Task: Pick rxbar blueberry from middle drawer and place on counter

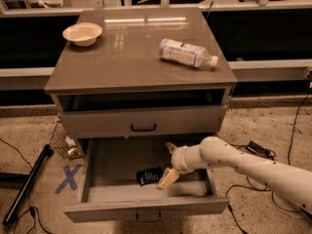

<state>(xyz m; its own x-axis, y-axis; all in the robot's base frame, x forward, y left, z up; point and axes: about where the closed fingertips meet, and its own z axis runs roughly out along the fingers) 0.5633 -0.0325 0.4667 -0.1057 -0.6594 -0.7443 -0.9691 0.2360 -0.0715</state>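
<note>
1. The middle drawer [112, 211] is pulled out below the counter's front edge. Its front panel is nearest the camera and its floor is exposed.
2. The rxbar blueberry [149, 175] lies flat and slightly askew on the drawer floor. It is roughly under the middle of the counter's front edge and near the drawer's front wall.
3. The gripper [169, 163] is lowered inside the drawer, just beside the bar on the side of the counter's front-right corner. Its fingers [167, 178] are spread, and nothing is held. One tip is close to the bar's end and the other is farther back. Whether the near tip touches the wrapper cannot be told.
4. The step in hand is judged to be the grasp.
   - The gripper should be shifted toward the front-left corner until the bar lies between the fingers.
   - It should then be sunk to the drawer floor and closed slowly across the bar's narrow width.
   - A thin, slick wrapper is likely to be pushed away if it is nudged sideways.
5. The upper drawer front [97, 123] is shut directly under the front edge. The bar should therefore be drawn outward past that edge before it is raised.
6. On the counter [122, 67], a water bottle [187, 52] lies near the right edge and a bowl [82, 33] sits by the back-left corner. The bare strip along the front edge is judged the safest place to set the bar down.
</note>
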